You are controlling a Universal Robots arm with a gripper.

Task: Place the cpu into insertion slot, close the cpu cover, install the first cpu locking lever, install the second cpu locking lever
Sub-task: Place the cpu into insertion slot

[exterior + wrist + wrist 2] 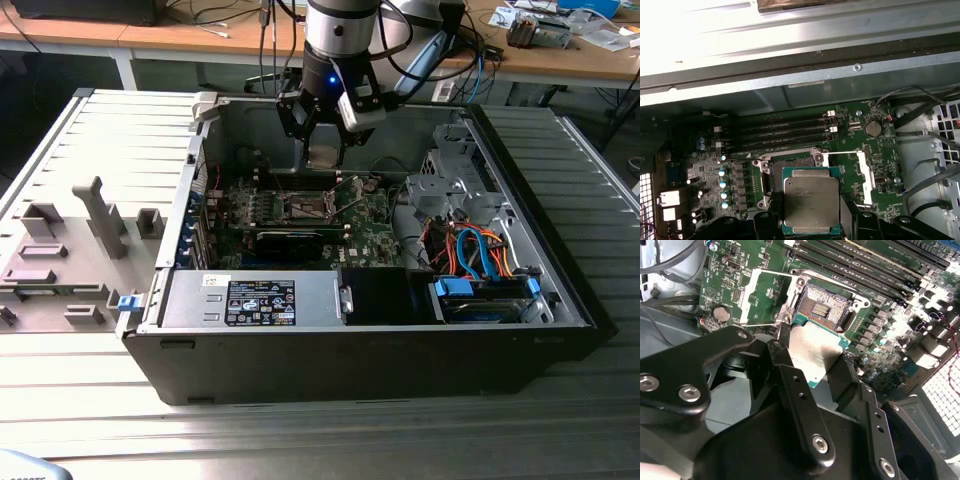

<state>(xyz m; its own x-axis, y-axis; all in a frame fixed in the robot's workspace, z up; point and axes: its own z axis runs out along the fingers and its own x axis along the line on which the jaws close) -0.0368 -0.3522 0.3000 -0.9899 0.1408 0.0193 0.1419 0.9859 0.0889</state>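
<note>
My gripper [325, 152] hangs inside the open computer case, shut on the cpu [325, 156], a flat silver-grey square chip. In both wrist views the cpu [815, 350] [811, 197] sits between the black fingers [792, 380], held by two opposite edges, above the green board. The insertion slot [827, 307] [790, 167] lies just beyond it, a dark square socket with a metal rim, open and bare. The cpu partly hides it in the first wrist view. The cpu cover [760, 295] [862, 175] is swung open beside the slot.
Long memory slots [782, 132] run beside the socket. A black card [290, 240] lies across the board nearer the front. A drive cage with orange and blue cables [475, 255] fills the exterior view's right. A grey parts fixture [70, 250] sits outside the case on the exterior view's left.
</note>
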